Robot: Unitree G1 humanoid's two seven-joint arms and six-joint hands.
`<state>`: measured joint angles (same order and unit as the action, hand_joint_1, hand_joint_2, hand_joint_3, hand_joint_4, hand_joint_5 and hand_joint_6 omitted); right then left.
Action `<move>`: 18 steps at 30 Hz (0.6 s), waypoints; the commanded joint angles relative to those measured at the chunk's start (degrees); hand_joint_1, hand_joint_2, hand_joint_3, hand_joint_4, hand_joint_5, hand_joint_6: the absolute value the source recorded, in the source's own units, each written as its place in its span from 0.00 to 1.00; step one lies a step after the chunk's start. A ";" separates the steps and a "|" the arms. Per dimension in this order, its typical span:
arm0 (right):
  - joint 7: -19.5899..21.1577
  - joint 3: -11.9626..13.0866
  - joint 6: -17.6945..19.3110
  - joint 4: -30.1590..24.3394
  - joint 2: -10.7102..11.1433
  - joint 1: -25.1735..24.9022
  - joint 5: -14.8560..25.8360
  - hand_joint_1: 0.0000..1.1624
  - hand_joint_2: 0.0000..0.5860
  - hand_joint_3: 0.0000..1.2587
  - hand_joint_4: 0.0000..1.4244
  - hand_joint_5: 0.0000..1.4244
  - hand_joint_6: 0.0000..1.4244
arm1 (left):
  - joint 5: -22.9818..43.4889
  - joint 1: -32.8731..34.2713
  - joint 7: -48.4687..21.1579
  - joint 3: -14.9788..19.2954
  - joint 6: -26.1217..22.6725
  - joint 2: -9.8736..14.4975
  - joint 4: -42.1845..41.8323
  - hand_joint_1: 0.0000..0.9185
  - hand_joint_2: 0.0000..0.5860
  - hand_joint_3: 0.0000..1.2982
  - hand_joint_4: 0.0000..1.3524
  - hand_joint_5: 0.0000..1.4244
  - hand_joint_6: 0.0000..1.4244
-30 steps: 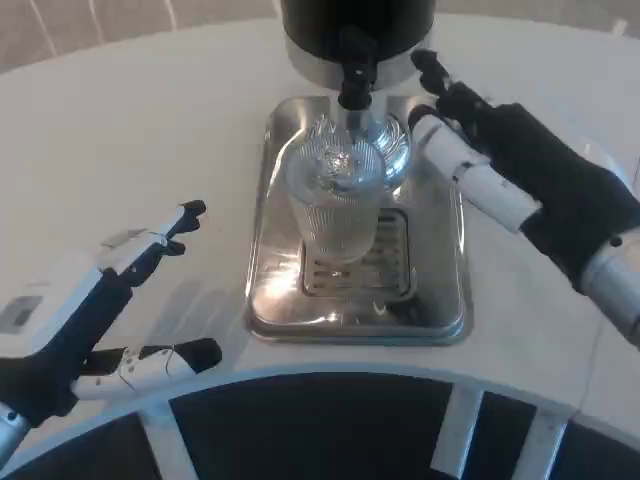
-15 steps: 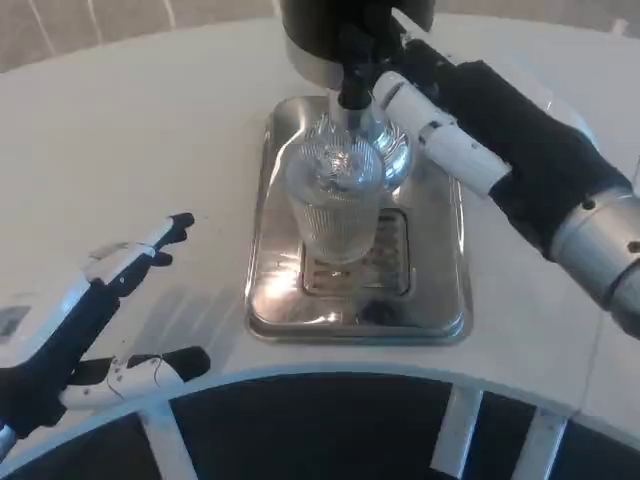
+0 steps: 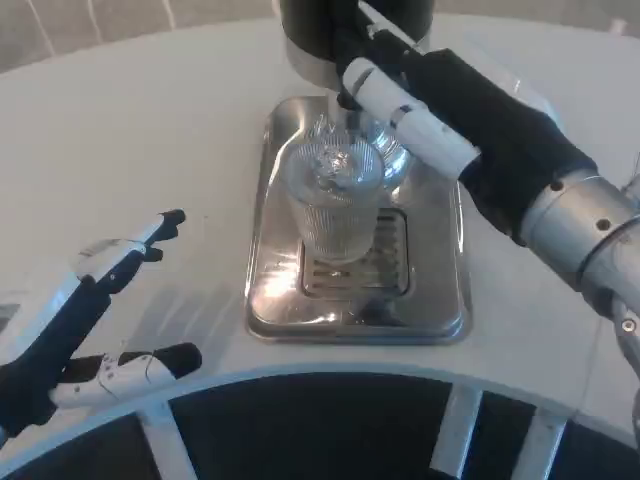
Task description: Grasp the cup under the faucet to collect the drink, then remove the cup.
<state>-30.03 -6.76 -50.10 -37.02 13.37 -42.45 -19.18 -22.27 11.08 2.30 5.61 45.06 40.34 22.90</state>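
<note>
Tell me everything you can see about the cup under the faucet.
The cup is clear and ribbed, glass or plastic by its look, standing upright on the grate of the shiny metal drip tray, directly below the black faucet. Glare on its rim hides whether any drink is inside. Neither robot hand holds it: the right robot hand is up at the faucet, and the left robot hand hangs open, well apart.

It looks like a café or demo drinks counter: a black-and-steel dispenser (image 3: 355,35) stands over a steel drip tray (image 3: 440,300) on a round white desk (image 3: 150,130).
</note>
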 commanded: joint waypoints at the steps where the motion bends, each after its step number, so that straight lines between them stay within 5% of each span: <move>1: 0.73 -0.87 -0.47 0.03 1.31 -1.19 2.17 0.02 0.94 0.00 0.00 0.00 0.02 | 0.78 -1.00 -0.89 0.25 -0.69 0.55 -0.56 0.00 0.10 0.08 0.09 0.15 0.09; 10: -1.30 -3.89 0.04 1.94 6.95 -3.90 5.15 0.00 0.90 0.00 0.00 0.00 0.01 | 1.14 -0.78 -1.49 0.10 -1.40 0.39 -1.21 0.00 0.10 0.08 0.10 0.15 0.09; 18: -2.97 -11.81 4.15 0.18 13.40 -6.33 1.67 0.00 0.90 0.00 0.00 0.00 0.00 | 1.29 -0.81 -1.84 -0.03 -2.08 0.29 -1.49 0.00 0.11 0.08 0.10 0.15 0.09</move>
<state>-30.90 -15.08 -48.54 -35.61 25.67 -47.80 -17.43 -20.98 11.07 1.09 5.61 43.60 40.33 21.90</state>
